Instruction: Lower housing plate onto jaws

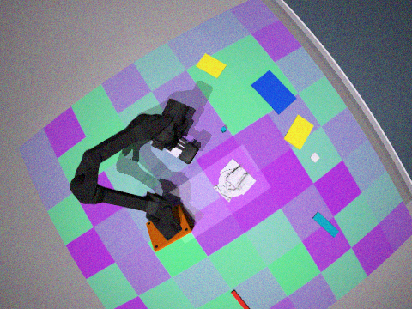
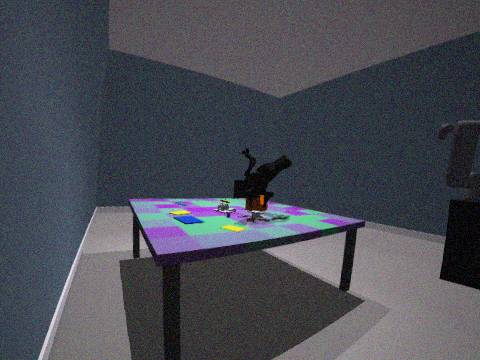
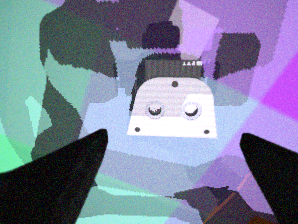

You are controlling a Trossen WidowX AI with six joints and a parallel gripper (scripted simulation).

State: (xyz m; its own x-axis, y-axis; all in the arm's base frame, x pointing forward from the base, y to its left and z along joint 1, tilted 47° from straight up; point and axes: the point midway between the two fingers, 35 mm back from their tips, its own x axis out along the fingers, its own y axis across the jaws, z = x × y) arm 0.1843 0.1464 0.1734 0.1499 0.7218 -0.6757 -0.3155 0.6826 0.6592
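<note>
The white housing plate (image 1: 175, 151) (image 3: 172, 122) has a rounded far edge, two round sockets and three small dark holes. A grey ribbed block (image 3: 172, 69) shows at its far edge in the wrist view. My gripper (image 1: 177, 148) (image 3: 172, 136) is open and empty, above the plate, with the plate seen between and beyond the fingertips. The white base assembly (image 1: 235, 180) (image 2: 224, 207) stands apart from the plate, to its lower right in the top view. Its jaws and stubs are too small to tell apart; it is outside the wrist view.
A blue rectangle (image 1: 274, 92) (image 2: 188, 219) and two yellow ones (image 1: 211, 65) (image 1: 299, 131) lie on the table. A small cyan cube (image 1: 223, 129) is between plate and blue rectangle. A white cube (image 1: 315, 157), a cyan bar (image 1: 325, 224) and a red bar (image 1: 240, 299) are farther off.
</note>
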